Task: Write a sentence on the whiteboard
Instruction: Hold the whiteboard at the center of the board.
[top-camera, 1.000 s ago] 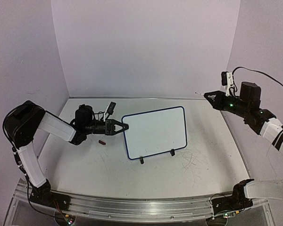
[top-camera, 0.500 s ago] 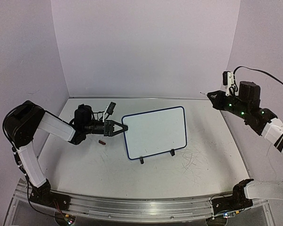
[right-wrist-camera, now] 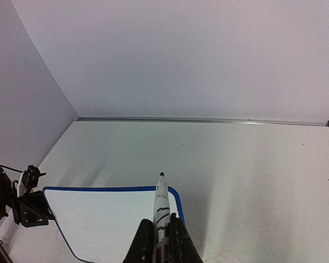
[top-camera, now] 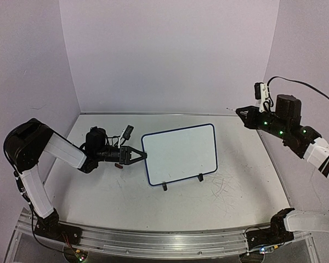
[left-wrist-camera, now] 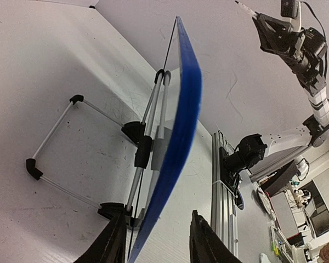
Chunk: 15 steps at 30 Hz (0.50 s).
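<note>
The whiteboard (top-camera: 181,153) stands tilted on its stand in the middle of the table, and its face is blank; no sentence shows on it. My left gripper (top-camera: 143,155) is open at the board's left edge. In the left wrist view the blue rim (left-wrist-camera: 183,120) runs between the spread fingers of the left gripper (left-wrist-camera: 157,219), apart from both. My right gripper (top-camera: 241,111) hangs high at the right, well clear of the board, shut on a white marker (top-camera: 232,109). In the right wrist view the marker (right-wrist-camera: 162,200) points from the right gripper (right-wrist-camera: 160,220) over the board's far corner (right-wrist-camera: 175,194).
A small red-brown cap (top-camera: 119,165) lies on the table under my left wrist. Two black clip feet (top-camera: 164,187) hold the board's near edge, and a wire stand (left-wrist-camera: 55,142) props it from behind. Old scribbles (top-camera: 225,186) mark the tabletop. An aluminium rail (top-camera: 153,241) runs along the near edge.
The left gripper has moved toward the near side along the board's left edge. The right arm shifted slightly, the marker still in its grip.
</note>
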Each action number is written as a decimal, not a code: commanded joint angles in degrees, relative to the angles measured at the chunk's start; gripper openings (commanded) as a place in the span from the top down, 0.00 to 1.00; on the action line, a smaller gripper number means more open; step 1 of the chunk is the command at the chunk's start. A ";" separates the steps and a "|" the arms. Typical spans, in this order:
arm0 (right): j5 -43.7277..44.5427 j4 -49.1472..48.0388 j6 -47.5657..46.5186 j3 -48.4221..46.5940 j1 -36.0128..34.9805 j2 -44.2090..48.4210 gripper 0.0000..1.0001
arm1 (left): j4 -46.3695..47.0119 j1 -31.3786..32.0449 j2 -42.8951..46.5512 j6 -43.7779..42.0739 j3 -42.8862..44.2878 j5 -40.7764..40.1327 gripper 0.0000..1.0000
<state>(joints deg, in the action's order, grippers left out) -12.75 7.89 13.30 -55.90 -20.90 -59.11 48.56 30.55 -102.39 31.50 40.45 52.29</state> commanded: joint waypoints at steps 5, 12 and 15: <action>-0.57 -2.94 -0.78 -1.93 -2.04 -0.05 1.00 | 6.43 3.37 -0.49 1.35 -1.98 -1.18 0.65; -0.28 -2.77 -1.28 -1.89 -2.74 0.73 1.00 | 11.50 3.37 -2.61 3.48 -2.28 -2.00 0.72; -0.22 -2.55 -1.35 -1.73 -2.91 1.36 1.00 | 11.93 3.37 -2.95 3.37 -2.18 -2.26 0.76</action>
<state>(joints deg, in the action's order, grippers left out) -13.02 7.30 12.84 -55.90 -23.35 -59.13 55.97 33.69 -104.47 34.58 37.69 50.24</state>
